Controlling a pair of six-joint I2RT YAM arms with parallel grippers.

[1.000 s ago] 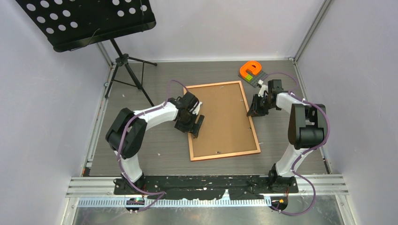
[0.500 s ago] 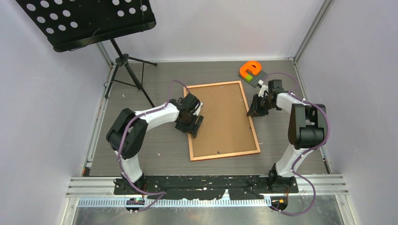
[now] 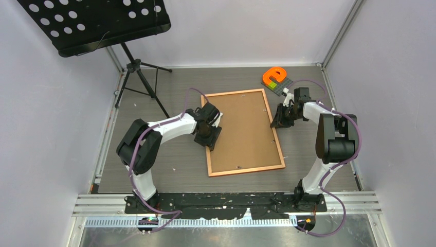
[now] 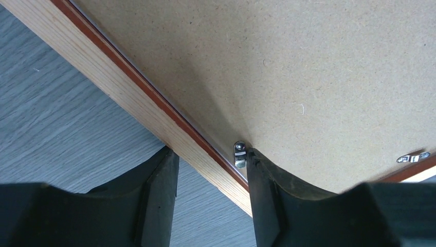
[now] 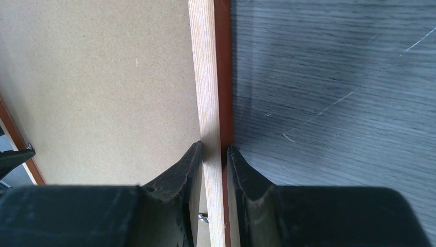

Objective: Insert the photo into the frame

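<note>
While the frame (image 3: 247,170) lies flat in the middle of the grey table (image 3: 169,154), only its back side shows: a plain brown backing board (image 3: 241,131) with a thin orange-brown wooden edge all around. It sits a bit slanted, with its top end leaning toward the left of the top picture.

The left gripper (image 3: 212,140) is at the frame's left edge, about halfway down. In the left wrist picture this claw (image 4: 211,159) stands about half open. The wooden edge runs at a slant between its two black fingers. One finger (image 4: 163,180) is over the table, right by the outside of the wood. The other finger is over the brown board, with its tip just beside a small silver clip (image 4: 239,153). Some table shows in the gap, so the claw is around the edge but not pinching it. A second silver clip (image 4: 413,157) sits at the far right of that picture.

The right gripper (image 3: 280,119) is at the frame's right edge, about halfway down. In the right wrist picture this claw (image 5: 213,149) is nearly closed, and its two fingers squeeze the thin wooden edge from both sides, one on the board side and one on the table side.
</note>
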